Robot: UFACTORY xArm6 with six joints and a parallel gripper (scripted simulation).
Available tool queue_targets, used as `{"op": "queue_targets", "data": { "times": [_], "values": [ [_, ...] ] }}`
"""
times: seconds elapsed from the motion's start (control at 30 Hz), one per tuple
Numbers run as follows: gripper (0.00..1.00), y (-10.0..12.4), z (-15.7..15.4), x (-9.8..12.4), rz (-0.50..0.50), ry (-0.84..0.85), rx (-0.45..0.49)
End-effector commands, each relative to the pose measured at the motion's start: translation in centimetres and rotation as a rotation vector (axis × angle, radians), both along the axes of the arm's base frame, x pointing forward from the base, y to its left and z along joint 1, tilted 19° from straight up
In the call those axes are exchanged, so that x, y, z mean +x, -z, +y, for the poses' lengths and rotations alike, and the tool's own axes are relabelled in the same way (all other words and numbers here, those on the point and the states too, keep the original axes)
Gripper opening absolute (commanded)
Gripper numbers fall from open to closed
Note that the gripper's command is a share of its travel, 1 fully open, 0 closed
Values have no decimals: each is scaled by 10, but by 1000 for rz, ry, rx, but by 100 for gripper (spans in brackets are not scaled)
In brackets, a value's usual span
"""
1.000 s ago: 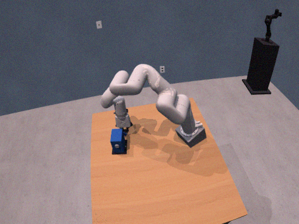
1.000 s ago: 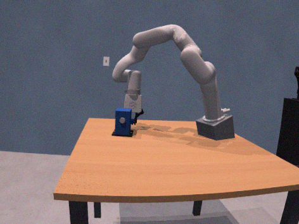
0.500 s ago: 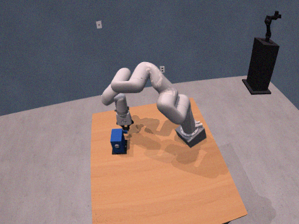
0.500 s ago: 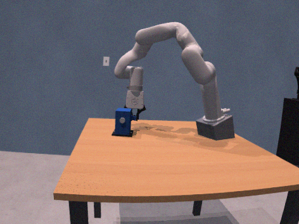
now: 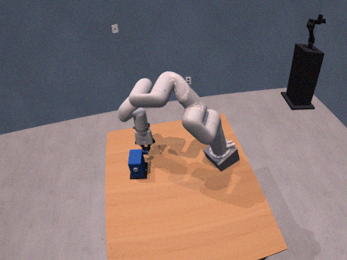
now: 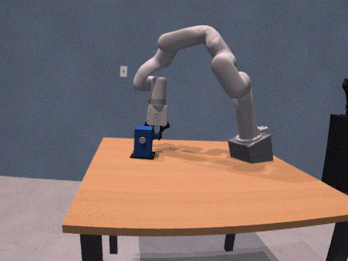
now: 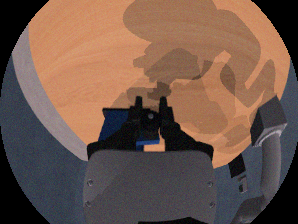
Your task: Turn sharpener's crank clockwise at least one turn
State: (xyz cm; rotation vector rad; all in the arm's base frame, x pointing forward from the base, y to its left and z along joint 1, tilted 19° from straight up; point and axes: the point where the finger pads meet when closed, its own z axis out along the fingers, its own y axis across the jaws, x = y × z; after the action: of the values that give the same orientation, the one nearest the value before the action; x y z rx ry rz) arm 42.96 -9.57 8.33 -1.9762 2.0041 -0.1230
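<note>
The blue pencil sharpener (image 5: 137, 164) (image 6: 143, 146) (image 7: 116, 123) stands on the orange table (image 5: 184, 220) (image 6: 203, 192) near its far left corner. Its crank is on the side facing the wall. My gripper (image 5: 146, 148) (image 6: 161, 133) (image 7: 150, 104) comes down from above at that side, level with the sharpener's top. It is shut on the crank knob. In the wrist view the knob (image 7: 144, 143) shows as a small blue patch between the dark fingers. In the top and exterior views the fingers mostly hide the knob and crank arm.
The robot's grey base (image 5: 221, 156) (image 6: 251, 149) is bolted to the table on the right of the sharpener. A black pedestal (image 5: 304, 77) (image 6: 337, 155) stands on the floor far to the right, off the table.
</note>
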Motion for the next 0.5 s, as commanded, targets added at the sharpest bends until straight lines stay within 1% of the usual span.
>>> {"op": "queue_targets", "data": {
  "times": [0.0, 0.27, 0.47],
  "values": [
    [0, -1, -1, 1, -3, 0, -1],
    [0, -3, -1, 0, -3, 0, -1],
    [0, -9, -2, -2, -3, 0, -1]
  ]
}}
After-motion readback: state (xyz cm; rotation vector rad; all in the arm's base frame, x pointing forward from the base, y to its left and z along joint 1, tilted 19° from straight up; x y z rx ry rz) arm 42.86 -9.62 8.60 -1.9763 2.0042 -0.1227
